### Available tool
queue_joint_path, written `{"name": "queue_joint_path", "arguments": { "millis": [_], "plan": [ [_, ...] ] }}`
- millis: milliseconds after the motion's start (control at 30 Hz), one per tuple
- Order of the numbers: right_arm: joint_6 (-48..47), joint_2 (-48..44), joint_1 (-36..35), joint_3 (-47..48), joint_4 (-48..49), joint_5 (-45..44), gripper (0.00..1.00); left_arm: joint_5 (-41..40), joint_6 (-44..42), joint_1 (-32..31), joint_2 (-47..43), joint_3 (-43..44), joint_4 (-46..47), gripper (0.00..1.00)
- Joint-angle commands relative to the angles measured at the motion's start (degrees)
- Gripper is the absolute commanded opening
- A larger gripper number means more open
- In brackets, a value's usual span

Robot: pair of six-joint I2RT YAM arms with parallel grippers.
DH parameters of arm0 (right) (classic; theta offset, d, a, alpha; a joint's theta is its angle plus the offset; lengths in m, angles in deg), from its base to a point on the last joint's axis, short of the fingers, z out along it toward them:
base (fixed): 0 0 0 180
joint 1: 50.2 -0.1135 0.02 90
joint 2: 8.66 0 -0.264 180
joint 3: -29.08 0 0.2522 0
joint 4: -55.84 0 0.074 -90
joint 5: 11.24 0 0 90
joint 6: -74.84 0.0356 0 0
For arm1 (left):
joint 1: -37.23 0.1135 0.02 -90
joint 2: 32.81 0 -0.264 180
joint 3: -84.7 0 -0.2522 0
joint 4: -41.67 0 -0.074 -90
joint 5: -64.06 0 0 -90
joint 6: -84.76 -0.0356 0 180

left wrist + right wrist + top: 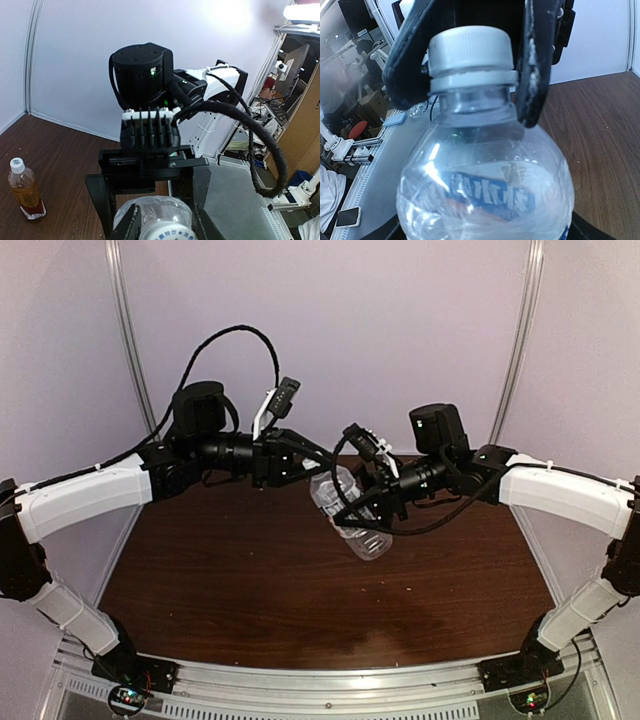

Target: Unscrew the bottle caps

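A clear bottle (pixel 368 543) with a white-blue label hangs tilted in the air over the table, between both arms. Its white cap (pixel 470 50) sits on the neck with my left gripper (pixel 318 472) shut on it, one black finger (pixel 405 65) on each side. My right gripper (pixel 365 515) straddles the bottle's body (pixel 155 207), its fingers (pixel 200 187) close to the sides; whether they touch does not show. The amber bottle (pixel 25 192) with a red-white label stands upright on the table, its white cap (pixel 17 163) on, far from both grippers.
The brown wooden table (pixel 250 570) is closed in by pale purple walls (pixel 380 330) at the back and sides. A metal rail (pixel 330 690) with both arm bases runs along the near edge. A black cable (pixel 265 150) loops from the right arm.
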State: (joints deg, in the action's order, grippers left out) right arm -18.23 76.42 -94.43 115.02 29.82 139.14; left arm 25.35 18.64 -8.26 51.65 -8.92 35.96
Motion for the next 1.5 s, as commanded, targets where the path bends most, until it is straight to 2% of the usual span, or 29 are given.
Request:
{"name": "queue_joint_path", "arguments": {
  "millis": [0,133,300,533,667,733,833,933,1033,1100,1233,1467],
  "plan": [
    [0.22,0.61,-0.64,2.00,1.00,1.23,0.82,0.86,0.75,-0.36,-0.44,-0.37,4.32,0.00],
    [0.17,0.98,-0.83,2.00,0.99,1.21,0.79,0.92,0.99,-0.38,-0.40,-0.37,4.64,0.00],
    [0.09,0.82,-0.82,1.83,1.28,1.56,0.69,0.85,0.99,-0.36,-0.44,-0.84,4.69,0.00],
    [-0.18,0.23,-0.79,1.39,1.28,1.88,0.47,-0.39,1.00,-0.38,-1.85,-2.65,5.73,0.00],
    [0.03,0.09,-0.79,1.47,1.28,2.16,0.40,-1.29,0.69,-0.38,-2.61,-3.81,5.83,0.00],
    [0.24,0.30,-0.85,1.62,1.28,2.48,0.37,-1.67,0.44,-0.38,-2.85,-4.37,6.07,0.09],
    [0.33,0.60,-0.81,1.42,1.09,2.69,0.35,-2.81,-0.03,-0.38,-3.47,-5.12,6.87,0.37],
    [0.42,0.60,-0.90,0.52,1.29,2.89,0.33,-4.40,-0.20,-0.38,-4.40,-5.38,7.17,0.57],
    [0.84,0.28,-0.95,-0.38,1.99,3.32,0.32,-5.51,-0.40,-0.38,-5.06,-5.38,6.96,0.71],
    [1.09,0.10,-0.93,-0.80,2.25,3.51,0.32,-6.10,-0.29,-0.38,-5.30,-5.57,7.13,0.77],
    [1.05,0.02,-0.96,-1.14,2.16,3.64,0.31,-6.42,1.09,-0.31,-5.63,-6.12,8.94,0.78],
    [1.35,0.00,-0.95,-1.25,3.18,3.76,0.30,-5.20,1.80,-0.38,-4.94,-6.08,8.84,0.63]
  ]
}}
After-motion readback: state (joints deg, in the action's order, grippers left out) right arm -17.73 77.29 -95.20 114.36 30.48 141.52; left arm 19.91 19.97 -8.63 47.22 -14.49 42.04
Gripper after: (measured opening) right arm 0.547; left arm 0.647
